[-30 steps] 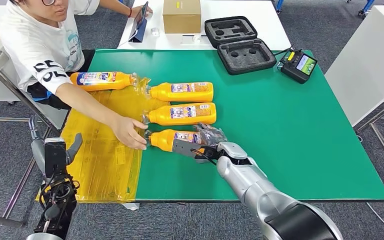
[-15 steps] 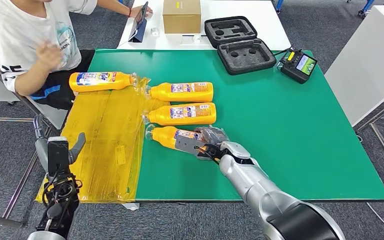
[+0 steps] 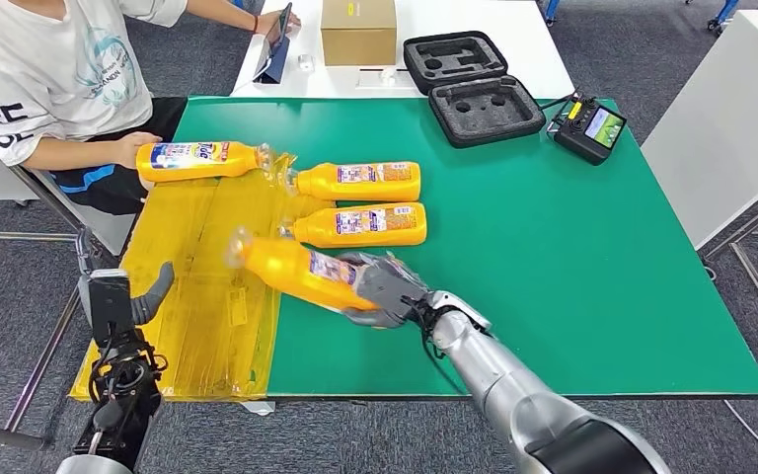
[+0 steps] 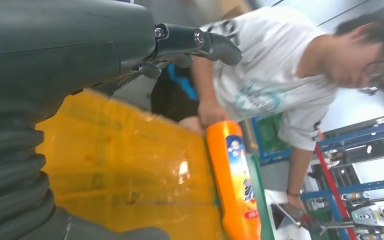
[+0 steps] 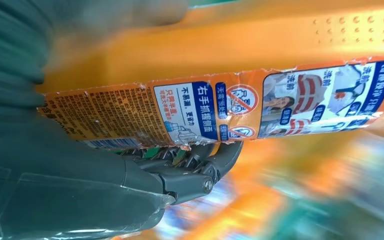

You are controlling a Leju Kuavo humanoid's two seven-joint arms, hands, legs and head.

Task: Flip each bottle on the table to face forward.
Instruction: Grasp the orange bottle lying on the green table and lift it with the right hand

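Lifting clear of the green table (image 3: pixel 553 247), the nearest orange detergent bottle (image 3: pixel 296 272) sits clamped in the right hand (image 3: pixel 385 291), flip just begun; left hand (image 3: pixel 123 296) empty, fingers apart

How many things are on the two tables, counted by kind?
Orange bottles: 4, one held by the right hand, three lying at
Cardboard box: 1
Black foam case: 1
Remote controller: 1
Tablet: 1
Total: at least 8
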